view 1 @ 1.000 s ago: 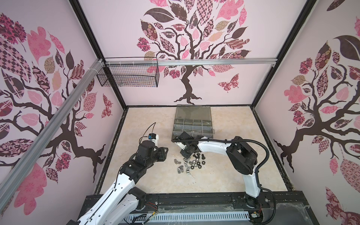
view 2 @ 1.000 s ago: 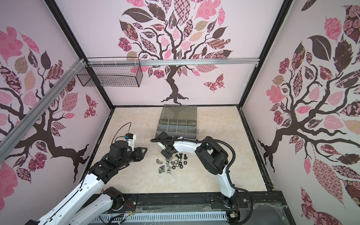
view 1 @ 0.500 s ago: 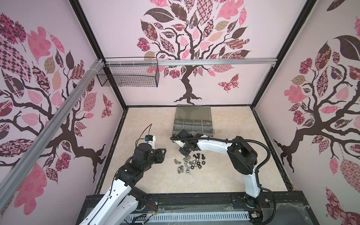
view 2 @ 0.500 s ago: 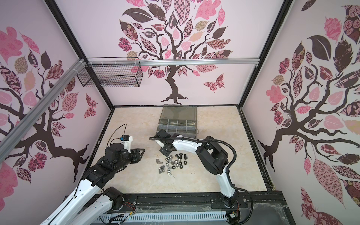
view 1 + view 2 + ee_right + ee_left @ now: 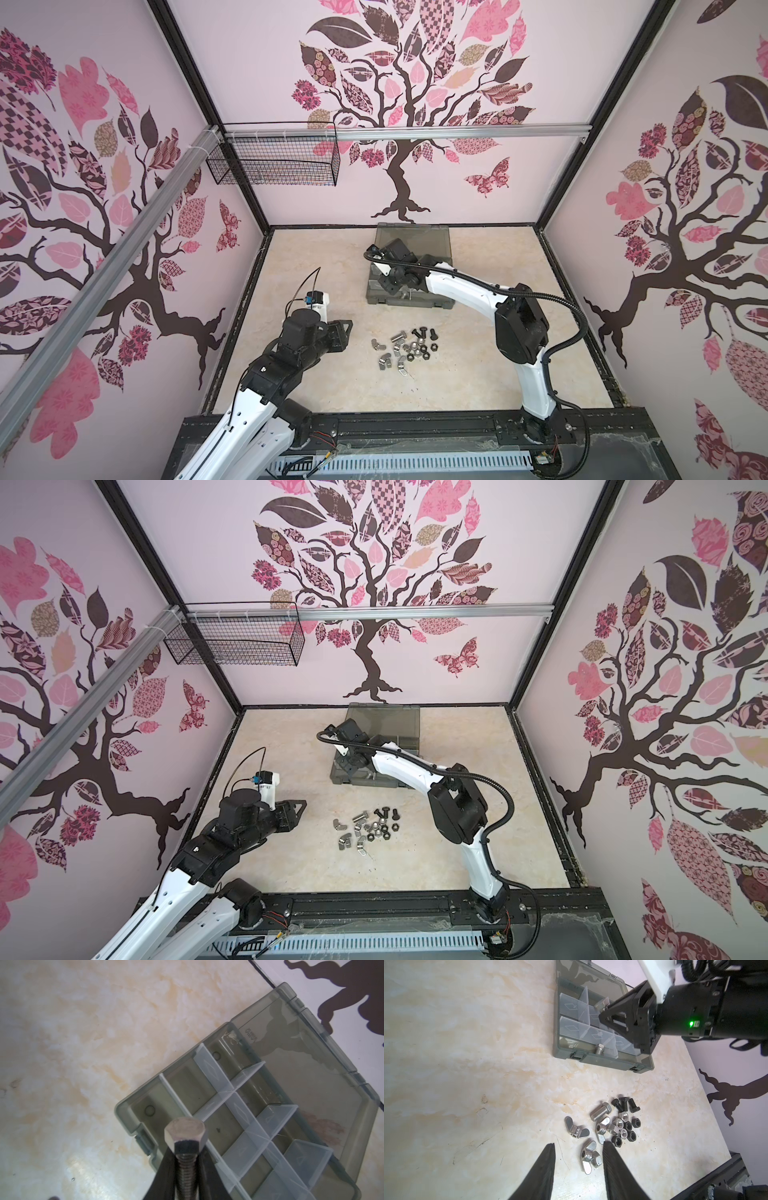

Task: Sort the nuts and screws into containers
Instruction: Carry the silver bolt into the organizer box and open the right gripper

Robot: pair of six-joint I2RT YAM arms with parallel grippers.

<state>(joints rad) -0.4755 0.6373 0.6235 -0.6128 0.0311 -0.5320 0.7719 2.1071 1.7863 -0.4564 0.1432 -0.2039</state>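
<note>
The screws and nuts lie in a loose pile [image 5: 405,347] [image 5: 368,827] [image 5: 608,1126] on the marbled table. The open grey-green case [image 5: 409,304] [image 5: 365,782] [image 5: 602,1059] with the containers [image 5: 209,1082] stands behind the pile. My right gripper [image 5: 186,1153] [image 5: 386,282] is shut on a silver screw [image 5: 186,1136] [image 5: 602,1004], head outward, over the case's near left corner. Another silver screw [image 5: 599,1050] lies in a near-row compartment. My left gripper [image 5: 579,1144] [image 5: 347,328] is open, left of the pile, with a wing nut [image 5: 588,1157] on the table seen between its fingers.
The smoky lid [image 5: 415,237] lies flat behind the case against the back wall. A black wire mesh basket [image 5: 274,160] hangs from the rail at the back left. Walls close in three sides and a black rail [image 5: 415,428] runs along the front.
My right gripper has carried the silver screw from beside the pile back over the case's near left corner. The left arm has barely shifted.
</note>
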